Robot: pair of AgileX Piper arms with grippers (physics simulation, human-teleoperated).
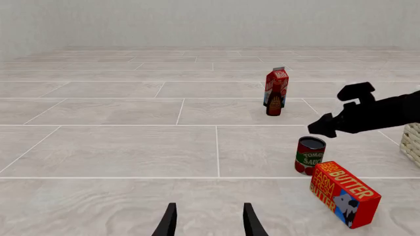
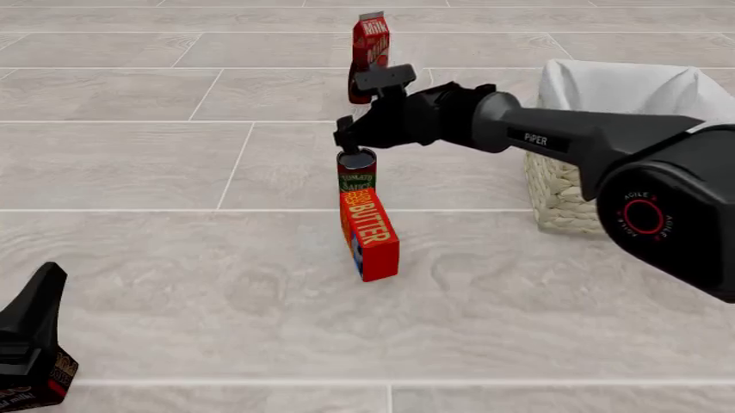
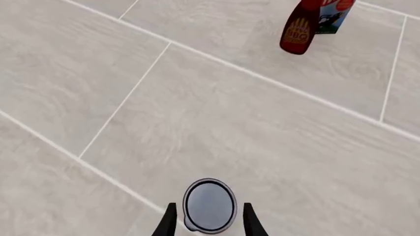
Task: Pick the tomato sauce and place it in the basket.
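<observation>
We see the tomato sauce upright at upper centre of the front view, just behind the butter box. Right hand sits just above it; in the wrist view its fingers flank the can top, open, not gripping. Basket at right edge. Left hand open and empty, low left corner. Bottle and carton stand beyond on the tiled floor.

My right gripper hangs over the small cylindrical tomato sauce can, just behind the red-orange butter box; the woven cream wicker basket sits to their right.
</observation>
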